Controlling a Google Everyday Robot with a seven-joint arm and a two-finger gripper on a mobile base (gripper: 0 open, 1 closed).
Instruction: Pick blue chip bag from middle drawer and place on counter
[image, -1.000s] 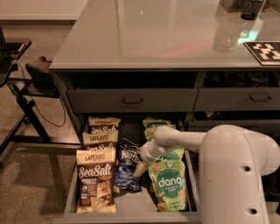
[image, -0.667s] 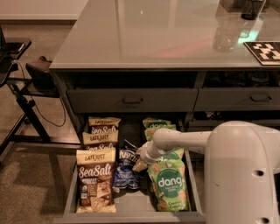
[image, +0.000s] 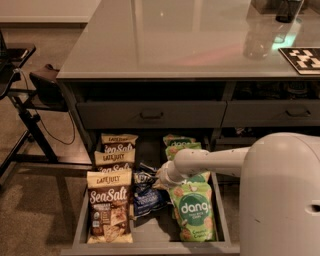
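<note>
The blue chip bag (image: 146, 196) lies in the middle column of the open middle drawer (image: 150, 246), between tan bags and green bags. It is dark navy and crinkled. My gripper (image: 161, 176) sits at the end of the white arm, low in the drawer, at the bag's upper right edge and touching or nearly touching it. The arm crosses over the green bags. The glossy grey counter (image: 170, 45) spreads above the drawer.
Three tan Late July Sea Salt bags (image: 109, 206) fill the drawer's left column, and green dang bags (image: 194, 212) fill the right. Closed drawer fronts (image: 150, 115) sit under the counter. A clear cup (image: 257, 37) and a marker tag (image: 302, 59) stand on the counter's right. A black stand (image: 25, 100) is at left.
My gripper has risen slightly by the blue chip bag. The blue bag has shifted; the other bags have not visibly moved.
</note>
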